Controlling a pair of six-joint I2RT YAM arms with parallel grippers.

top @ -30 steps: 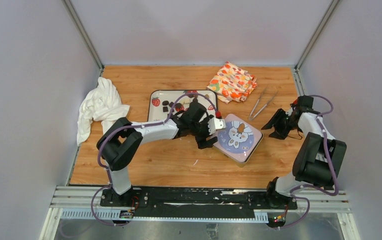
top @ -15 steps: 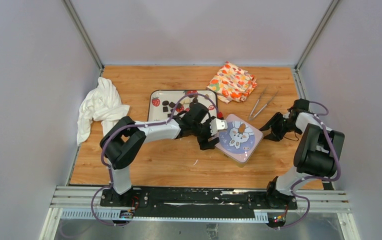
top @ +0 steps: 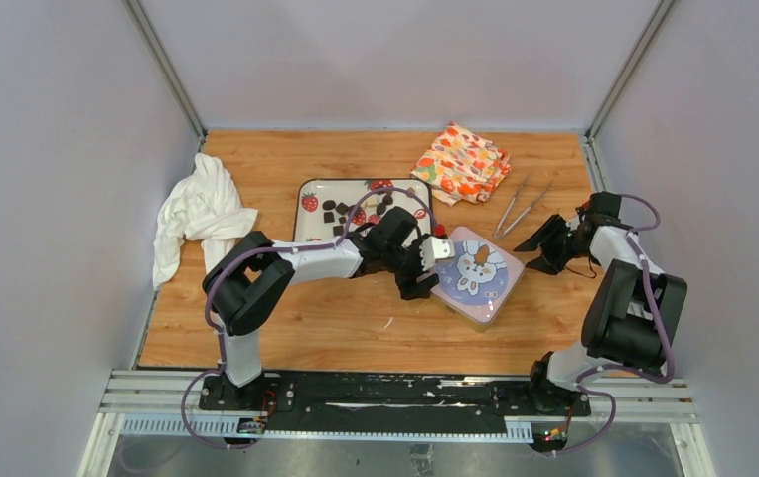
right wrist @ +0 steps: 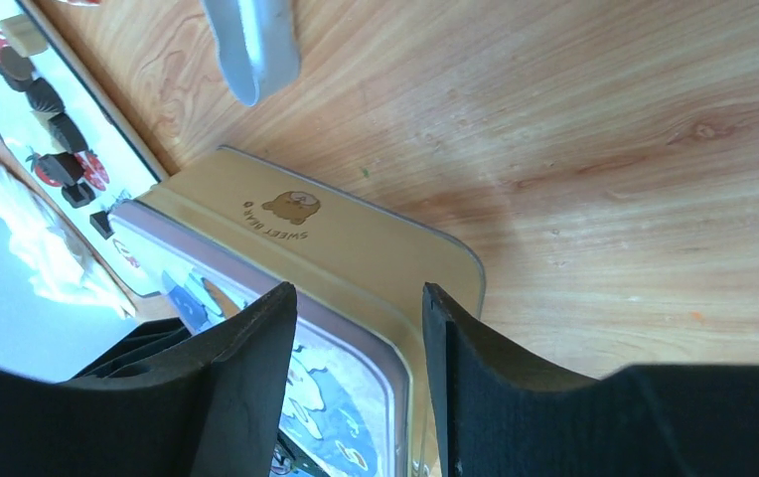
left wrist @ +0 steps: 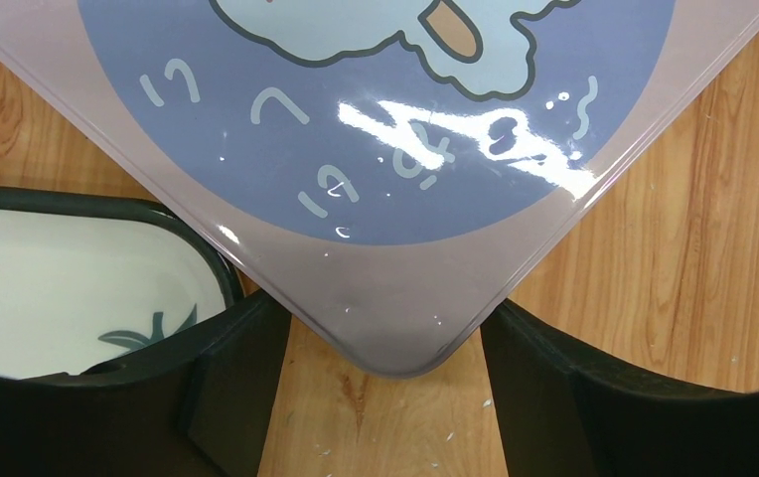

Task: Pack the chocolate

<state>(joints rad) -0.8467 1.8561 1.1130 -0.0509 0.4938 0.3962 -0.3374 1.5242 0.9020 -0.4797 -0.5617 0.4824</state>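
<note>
The chocolate [top: 356,209] is several small dark and tan pieces on a white strawberry-print tray [top: 306,185]. It also shows in the right wrist view [right wrist: 46,101]. A square tin [top: 475,273] with a blue bunny lid lies right of the tray. My left gripper [top: 427,266] is open, its fingers straddling the tin's left corner [left wrist: 395,333] low over the table. My right gripper [top: 535,253] is open and empty just right of the tin, facing its tan side wall [right wrist: 356,238].
Metal tongs [top: 520,209] lie behind the right gripper; their tip shows in the right wrist view [right wrist: 251,40]. A folded strawberry-print cloth [top: 462,162] is at the back. A crumpled white cloth [top: 197,214] lies at the left. The tray corner [left wrist: 58,278] sits beside my left finger.
My left gripper has edged right, closer onto the tin's corner. My right gripper has shifted slightly beside the tin. The tin has shifted slightly right; the tray stays put.
</note>
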